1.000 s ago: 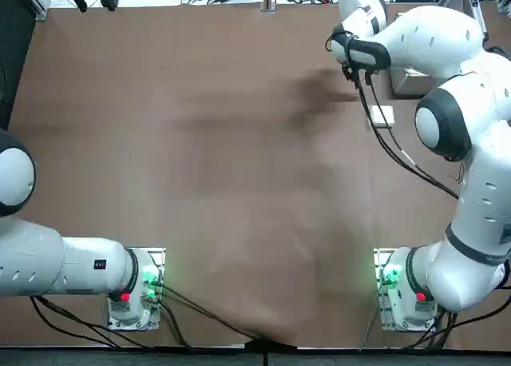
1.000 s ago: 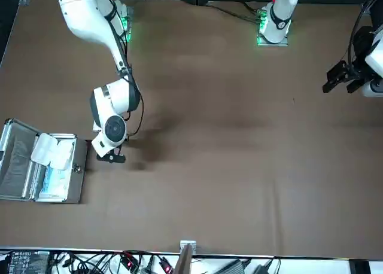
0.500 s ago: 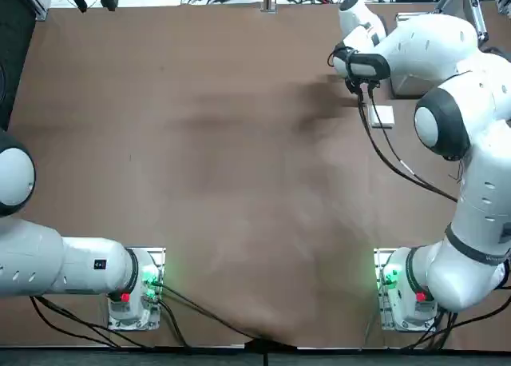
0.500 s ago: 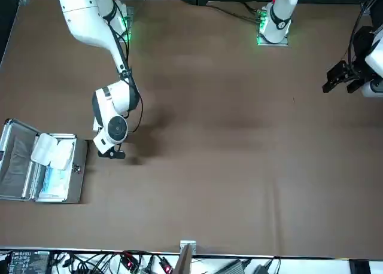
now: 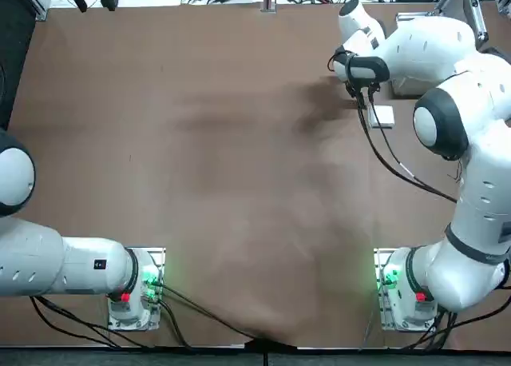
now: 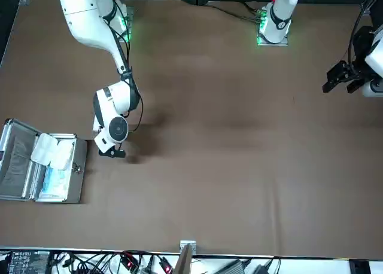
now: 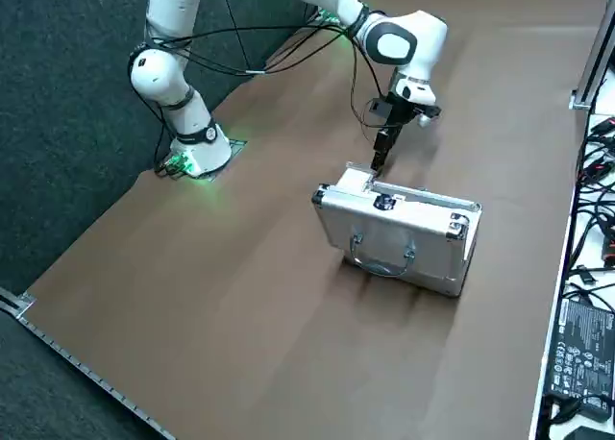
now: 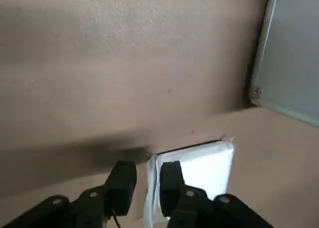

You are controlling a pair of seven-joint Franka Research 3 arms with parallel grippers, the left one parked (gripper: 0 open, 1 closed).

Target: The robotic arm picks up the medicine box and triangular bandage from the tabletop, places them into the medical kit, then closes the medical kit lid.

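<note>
Brown table [image 6: 227, 154]: R gripper [image 8: 147, 188] nr white pkt [image 8: 199, 171].

Right arm [image 5: 459, 154] bent, reaching forward; right gripper [image 8: 149, 175] low over table (fingers parted).

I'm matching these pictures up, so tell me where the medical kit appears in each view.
Top: kit upper right, partly behind the right arm.
Front: kit at left, below mid-height.
Right side: kit right of centre.
Right wrist: kit partly visible, beyond the open right gripper.
Shared landmark: brown tabletop.
</note>
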